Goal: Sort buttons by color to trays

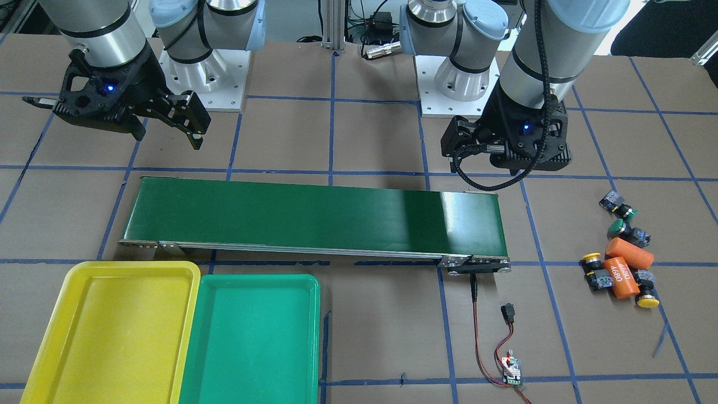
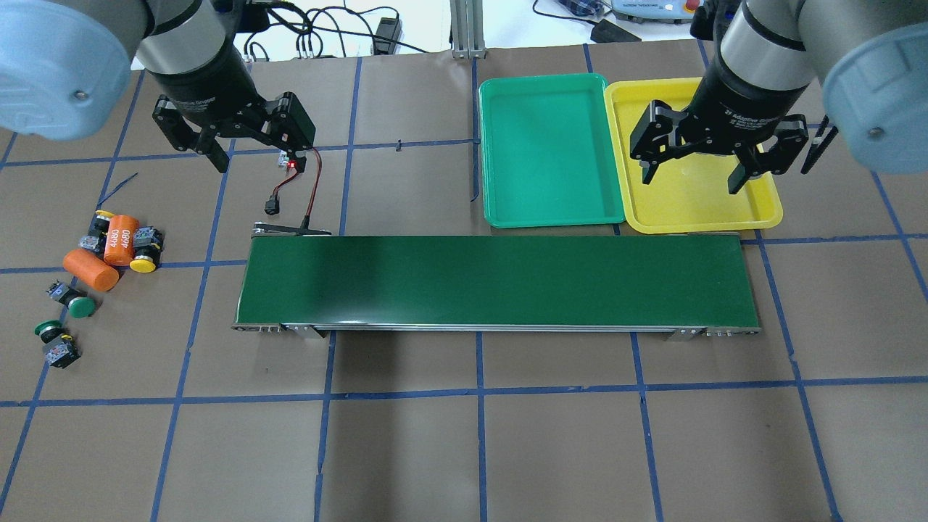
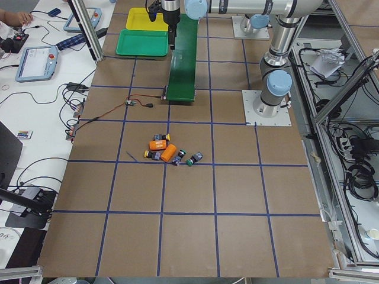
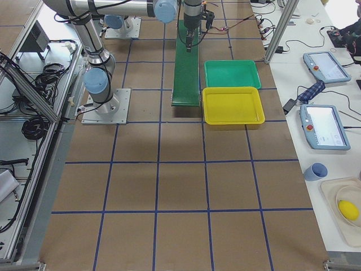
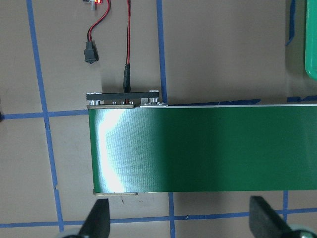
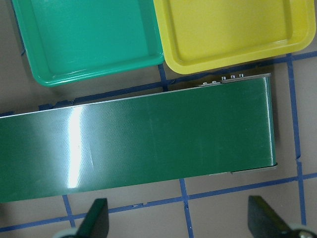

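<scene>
Four buttons lie loose on the table at my left. Two have green caps (image 2: 81,307) (image 2: 48,327) and two have yellow caps (image 2: 144,264) (image 2: 104,214). In the front-facing view they are at the right (image 1: 617,226) (image 1: 648,302). The green tray (image 2: 549,148) and the yellow tray (image 2: 689,206) stand side by side beyond the belt on my right, both without buttons. My left gripper (image 2: 250,148) is open and empty, above the belt's left end. My right gripper (image 2: 692,177) is open and empty, above the belt's right part.
A long dark-green conveyor belt (image 2: 493,279) runs across the middle of the table. Two orange cylinders marked 4680 (image 2: 121,238) (image 2: 90,270) lie among the buttons. A red-black cable with a small board (image 1: 511,370) trails from the belt's left end.
</scene>
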{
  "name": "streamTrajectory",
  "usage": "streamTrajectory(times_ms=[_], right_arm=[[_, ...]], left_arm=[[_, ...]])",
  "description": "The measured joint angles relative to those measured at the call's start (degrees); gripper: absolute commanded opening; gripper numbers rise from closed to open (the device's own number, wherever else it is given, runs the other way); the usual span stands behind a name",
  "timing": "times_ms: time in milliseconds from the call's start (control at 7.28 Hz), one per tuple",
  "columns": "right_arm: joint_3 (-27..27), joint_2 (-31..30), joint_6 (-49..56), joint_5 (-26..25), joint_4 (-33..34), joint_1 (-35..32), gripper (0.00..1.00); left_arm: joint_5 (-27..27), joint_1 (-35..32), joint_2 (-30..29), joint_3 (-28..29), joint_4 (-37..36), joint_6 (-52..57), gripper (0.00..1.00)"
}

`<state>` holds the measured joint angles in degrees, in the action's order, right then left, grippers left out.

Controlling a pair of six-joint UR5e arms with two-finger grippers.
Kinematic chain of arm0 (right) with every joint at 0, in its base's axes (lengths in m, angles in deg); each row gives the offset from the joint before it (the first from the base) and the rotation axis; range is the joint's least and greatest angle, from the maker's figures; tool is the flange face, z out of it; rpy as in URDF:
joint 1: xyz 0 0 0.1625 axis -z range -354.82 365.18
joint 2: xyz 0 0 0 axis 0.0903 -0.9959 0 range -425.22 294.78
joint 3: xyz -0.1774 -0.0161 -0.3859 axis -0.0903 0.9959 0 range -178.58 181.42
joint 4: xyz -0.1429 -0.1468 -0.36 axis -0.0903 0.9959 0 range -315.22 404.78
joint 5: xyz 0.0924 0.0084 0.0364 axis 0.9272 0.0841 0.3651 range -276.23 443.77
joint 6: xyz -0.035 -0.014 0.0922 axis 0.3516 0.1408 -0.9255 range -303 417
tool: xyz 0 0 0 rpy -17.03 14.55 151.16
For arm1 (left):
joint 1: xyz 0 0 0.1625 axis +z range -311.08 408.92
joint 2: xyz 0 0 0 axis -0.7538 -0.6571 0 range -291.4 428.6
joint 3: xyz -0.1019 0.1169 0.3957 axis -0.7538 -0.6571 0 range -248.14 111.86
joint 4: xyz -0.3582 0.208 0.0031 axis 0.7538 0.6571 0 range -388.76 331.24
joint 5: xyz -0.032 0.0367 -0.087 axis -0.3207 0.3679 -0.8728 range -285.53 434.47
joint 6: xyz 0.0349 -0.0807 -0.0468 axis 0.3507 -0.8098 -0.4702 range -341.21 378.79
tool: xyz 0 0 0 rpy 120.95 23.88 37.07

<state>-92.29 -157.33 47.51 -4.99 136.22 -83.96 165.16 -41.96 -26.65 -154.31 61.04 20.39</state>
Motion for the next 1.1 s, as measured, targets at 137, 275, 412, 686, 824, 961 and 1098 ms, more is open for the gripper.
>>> streamTrajectory(times_ms=[137, 275, 412, 686, 824, 961, 1098], right_arm=[[0.0, 0.0, 0.0, 0.0, 0.0, 0.0, 1.0], [0.0, 0.0, 0.0, 0.0, 0.0, 0.0, 1.0], [0.0, 0.0, 0.0, 0.0, 0.0, 0.0, 1.0], [0.0, 0.0, 0.0, 0.0, 0.0, 0.0, 1.0], [0.0, 0.0, 0.0, 0.0, 0.0, 0.0, 1.0], [0.0, 0.0, 0.0, 0.0, 0.0, 0.0, 1.0], [0.0, 0.0, 0.0, 0.0, 0.0, 0.0, 1.0]], left_arm=[[0.0, 0.0, -0.1, -0.1, 0.0, 0.0, 1.0], [-0.2, 0.0, -0.1, -0.2, -0.1, -0.1, 1.0], [-0.2, 0.0, -0.1, -0.2, -0.1, -0.1, 1.0], [-0.2, 0.1, -0.2, -0.3, -0.1, 0.0, 1.0], [-0.2, 0.3, -0.2, -0.4, -0.2, 0.1, 1.0], [-0.1, 0.5, -0.1, -0.4, -0.2, 0.2, 1.0], [-0.1, 0.8, -0.2, -0.5, -0.2, 0.5, 1.0]])
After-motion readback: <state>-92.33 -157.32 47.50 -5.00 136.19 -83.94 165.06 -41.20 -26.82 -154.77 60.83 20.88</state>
